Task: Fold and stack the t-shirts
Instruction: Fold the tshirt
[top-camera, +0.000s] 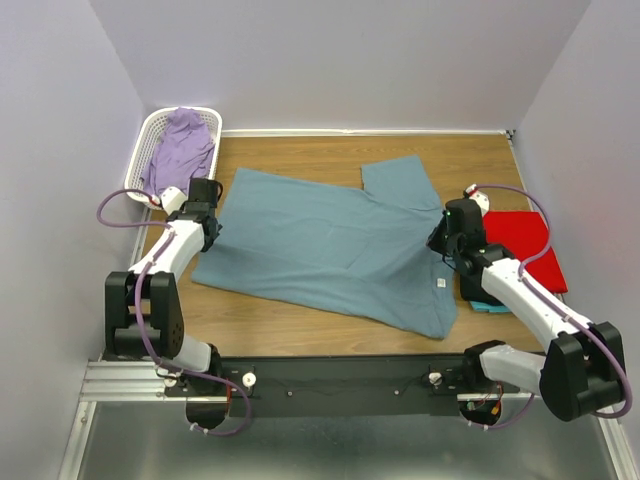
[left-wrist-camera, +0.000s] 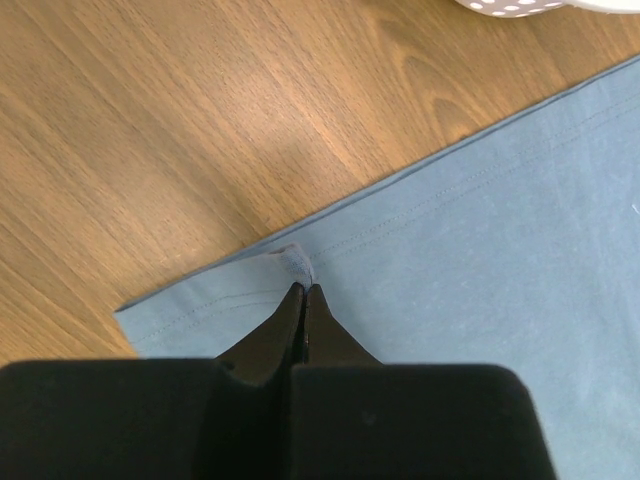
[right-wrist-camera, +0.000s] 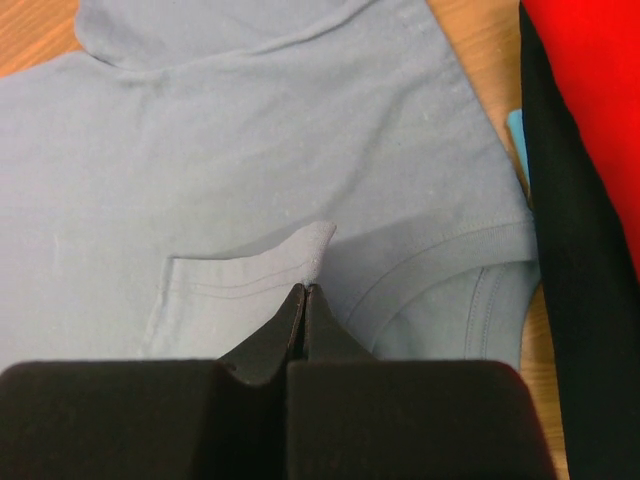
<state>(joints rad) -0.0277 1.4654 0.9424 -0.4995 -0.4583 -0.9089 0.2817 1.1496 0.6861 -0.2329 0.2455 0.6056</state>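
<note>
A dusty blue-grey t-shirt (top-camera: 330, 245) lies spread flat across the wooden table (top-camera: 300, 330), its white neck label (top-camera: 441, 284) near the right end. My left gripper (top-camera: 212, 232) sits at the shirt's left hem; in the left wrist view the left gripper (left-wrist-camera: 305, 287) is shut, pinching a small pucker of hem (left-wrist-camera: 297, 262). My right gripper (top-camera: 441, 240) is over the chest; the right wrist view shows the right gripper (right-wrist-camera: 307, 288) shut on the lifted hem of the folded-in sleeve (right-wrist-camera: 230, 290), beside the collar (right-wrist-camera: 450, 260). A folded red t-shirt (top-camera: 520, 245) lies right, a turquoise one (top-camera: 490, 306) peeking beneath.
A white lattice basket (top-camera: 140, 150) stands at the back left corner with a purple cloth (top-camera: 182, 148) in it. A black layer (right-wrist-camera: 565, 250) shows along the red shirt's (right-wrist-camera: 590, 80) edge. Walls close in on three sides of the table.
</note>
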